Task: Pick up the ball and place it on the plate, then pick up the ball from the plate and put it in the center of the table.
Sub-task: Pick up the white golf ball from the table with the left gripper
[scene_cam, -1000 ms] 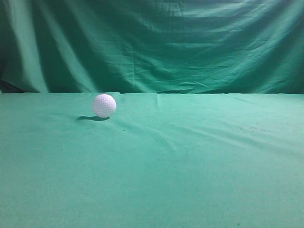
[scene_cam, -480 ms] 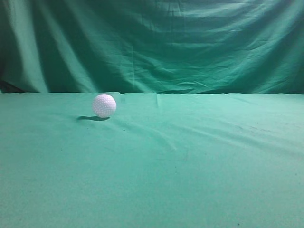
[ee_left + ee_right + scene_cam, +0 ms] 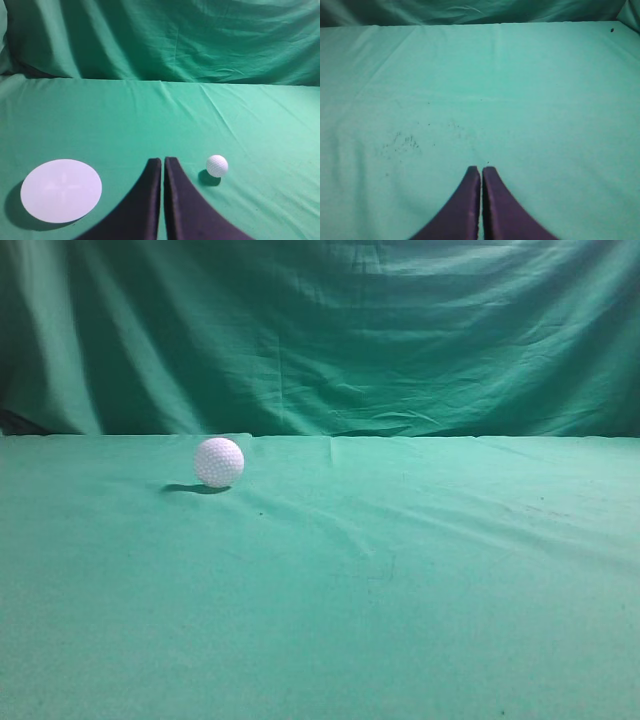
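Note:
The ball (image 3: 219,462), a small white dimpled sphere, rests on the table (image 3: 400,580) at the far left in the exterior view. It also shows in the left wrist view (image 3: 217,165), just right of and beyond my left gripper (image 3: 163,161), which is shut and empty. A flat white round plate (image 3: 61,190) lies on the cloth to the left of that gripper; it is out of the exterior view. My right gripper (image 3: 481,170) is shut and empty over bare green cloth. Neither gripper shows in the exterior view.
A darker green draped curtain (image 3: 330,330) hangs behind the table's back edge. Faint dark specks mark the cloth (image 3: 402,142) ahead and left of the right gripper.

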You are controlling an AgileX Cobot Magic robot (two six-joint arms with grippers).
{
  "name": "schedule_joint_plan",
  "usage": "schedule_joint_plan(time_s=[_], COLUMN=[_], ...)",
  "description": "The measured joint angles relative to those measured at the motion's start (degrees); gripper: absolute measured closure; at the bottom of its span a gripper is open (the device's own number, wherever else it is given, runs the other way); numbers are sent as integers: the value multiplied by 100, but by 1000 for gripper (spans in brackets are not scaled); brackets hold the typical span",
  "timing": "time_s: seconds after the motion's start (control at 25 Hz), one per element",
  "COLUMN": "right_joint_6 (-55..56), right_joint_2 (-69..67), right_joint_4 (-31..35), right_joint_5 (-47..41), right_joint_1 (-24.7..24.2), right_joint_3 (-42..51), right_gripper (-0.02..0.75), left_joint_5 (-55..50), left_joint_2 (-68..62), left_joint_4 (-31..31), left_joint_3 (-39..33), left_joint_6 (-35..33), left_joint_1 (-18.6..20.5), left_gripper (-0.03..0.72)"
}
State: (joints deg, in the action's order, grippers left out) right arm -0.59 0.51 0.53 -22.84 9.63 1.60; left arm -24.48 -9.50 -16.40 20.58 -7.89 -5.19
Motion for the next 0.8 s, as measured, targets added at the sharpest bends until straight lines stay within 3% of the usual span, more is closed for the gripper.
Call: schedule_joint_plan(time_s=[0.16, 0.36, 0.48, 0.8], right_joint_6=[0, 0, 0, 0], right_joint_2=[0, 0, 0, 0], right_joint_4=[0, 0, 0, 0], right_joint_5=[0, 0, 0, 0], right_joint_1=[0, 0, 0, 0], right_joint_3=[0, 0, 0, 0], right_gripper=[738, 738, 738, 738], left_joint_5=[-369, -1587, -1752, -1881], left_joint_2=[-336, -1566, -2275, -4348], left_joint_4=[-273, -358, -362, -315], left_joint_3=[371, 1047, 1199, 2137], left_joint_6=[-132, -920, -1292, -1510], left_joint_1=[-7, -46, -277, -1371], left_gripper=[688, 688, 688, 688])
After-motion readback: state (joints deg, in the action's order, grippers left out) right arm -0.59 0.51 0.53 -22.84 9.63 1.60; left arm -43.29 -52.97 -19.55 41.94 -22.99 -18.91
